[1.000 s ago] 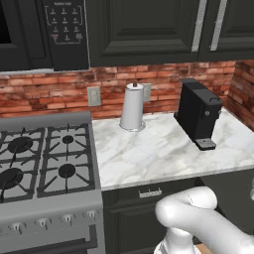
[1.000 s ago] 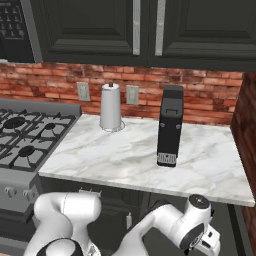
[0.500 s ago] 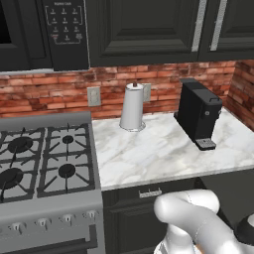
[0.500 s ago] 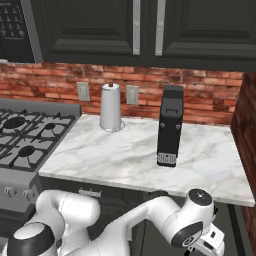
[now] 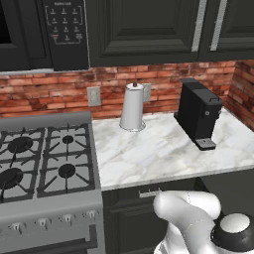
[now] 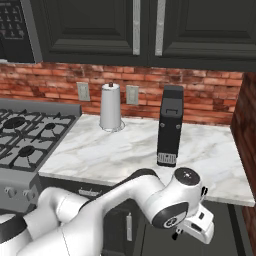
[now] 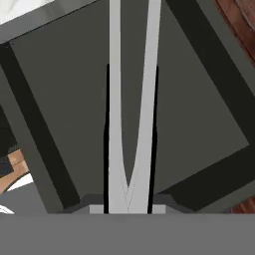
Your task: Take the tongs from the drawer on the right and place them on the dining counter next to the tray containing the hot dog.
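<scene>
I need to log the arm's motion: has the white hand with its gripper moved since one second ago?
Yes. In the right base view the white hand has swung up and left, across the marble worktop's front edge.

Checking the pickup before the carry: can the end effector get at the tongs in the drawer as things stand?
Probably yes. In the hand view the tongs run straight out from the end effector, with the open drawer behind them and nothing between. It appears shut on them.
</scene>
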